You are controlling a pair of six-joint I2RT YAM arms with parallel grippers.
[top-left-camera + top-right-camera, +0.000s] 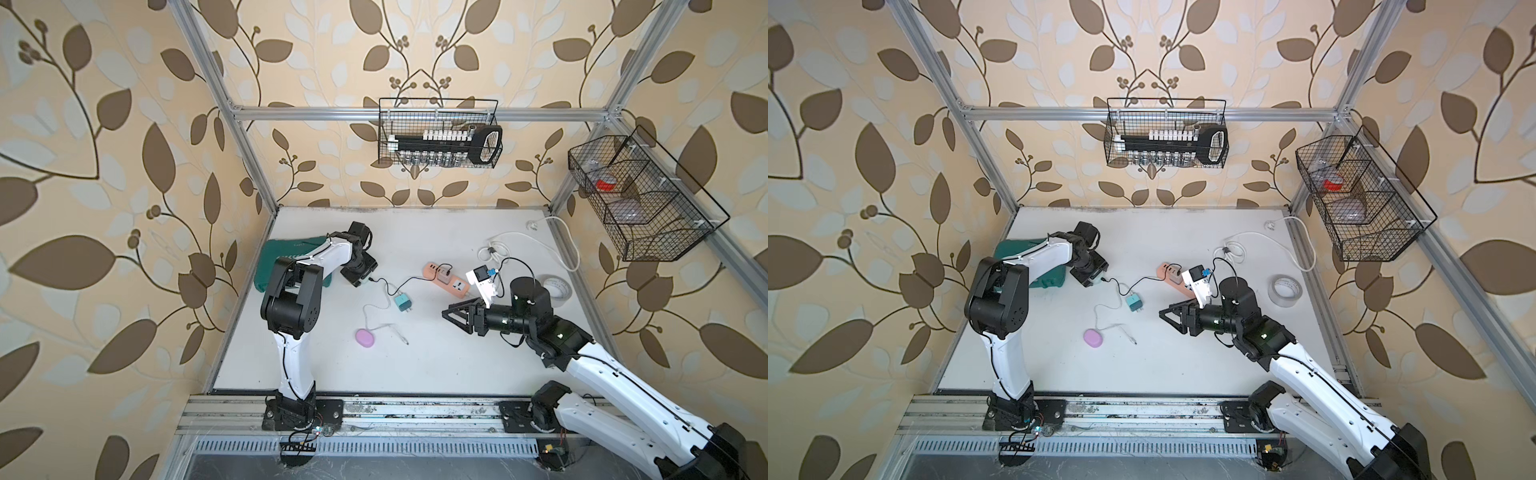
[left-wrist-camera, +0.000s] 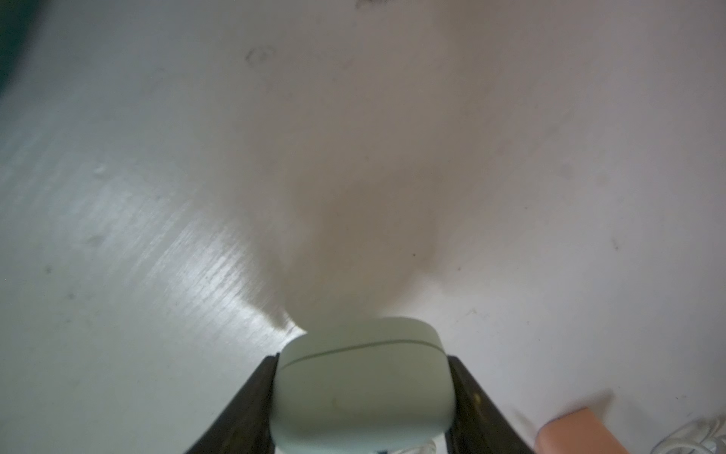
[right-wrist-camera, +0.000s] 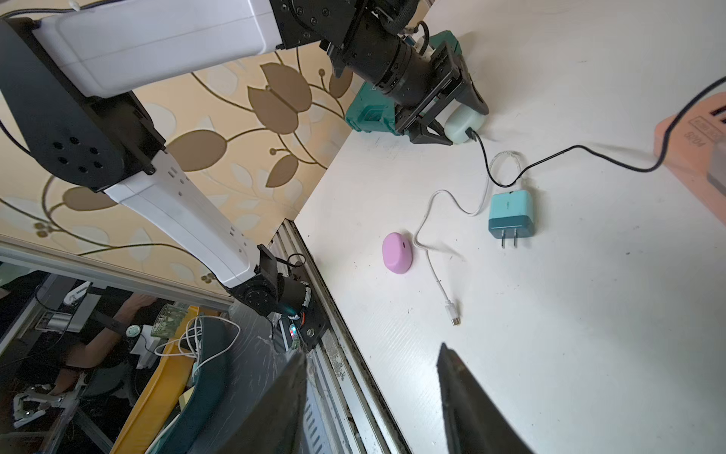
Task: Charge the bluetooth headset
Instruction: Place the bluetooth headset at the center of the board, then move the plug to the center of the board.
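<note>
White tabletop (image 1: 415, 365), leafy wallpaper all round. Left gripper (image 2: 363, 359) pinches the pale green headset case (image 2: 361, 393) at ten o'clock from table centre, with the black cable (image 3: 569, 151) plugged in and running toward the orange power strip (image 1: 446, 279) at its three o'clock. Right gripper (image 3: 369, 353) hovers at four o'clock, jaws spread and empty. Pink case (image 1: 365, 336) lies loose near seven.

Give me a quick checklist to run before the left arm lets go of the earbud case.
1. Left gripper closed on the pale earbud case: ok.
2. Black cable plugged into the case: ok.
3. Cable's far end seated in the power strip: cannot tell; it reaches the strip.
4. Case resting on the table: cannot tell.
5. Right gripper open, empty, clear of the cable: ok.
</note>
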